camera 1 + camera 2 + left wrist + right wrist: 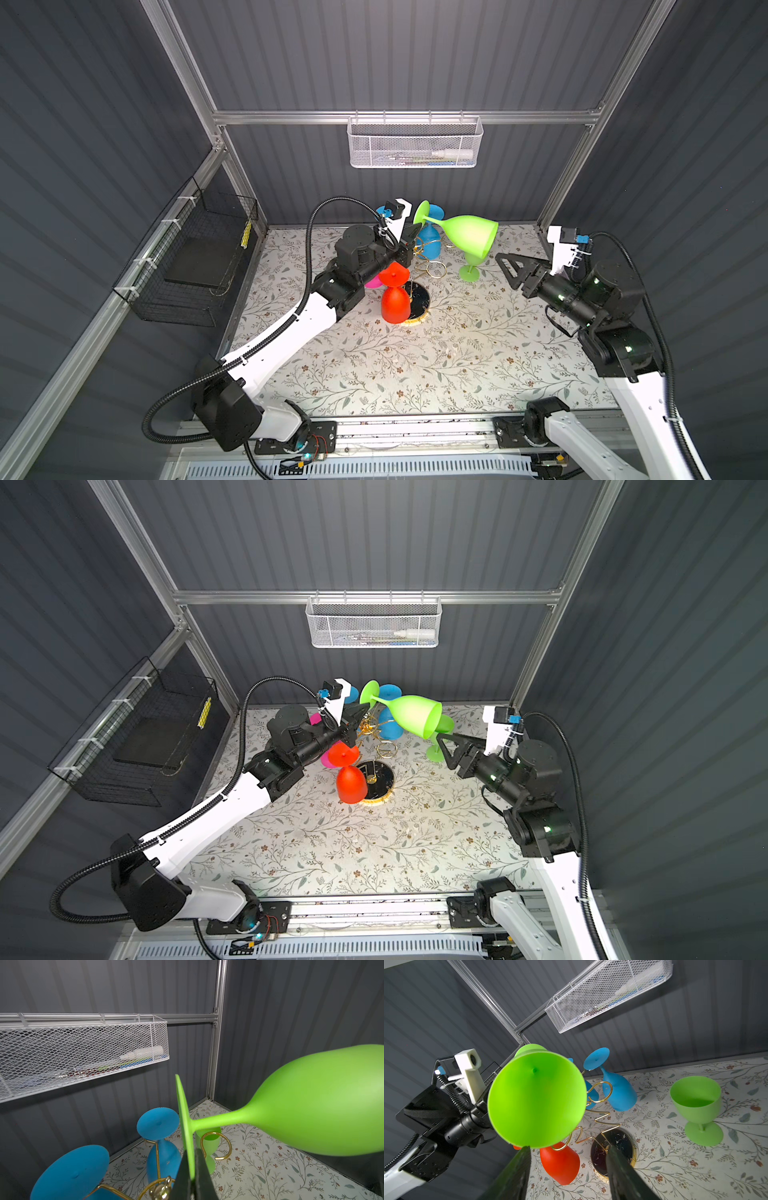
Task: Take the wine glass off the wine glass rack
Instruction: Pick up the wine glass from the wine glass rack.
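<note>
Your left gripper is clamped on the foot of the glass. Your right gripper stands part open, empty, near the bowl's rim.

Left arm is reaching toward the far middle, left gripper clamping tight (jaws nearly touching). Right arm is angling leftward, right gripper gaping apart.
</note>
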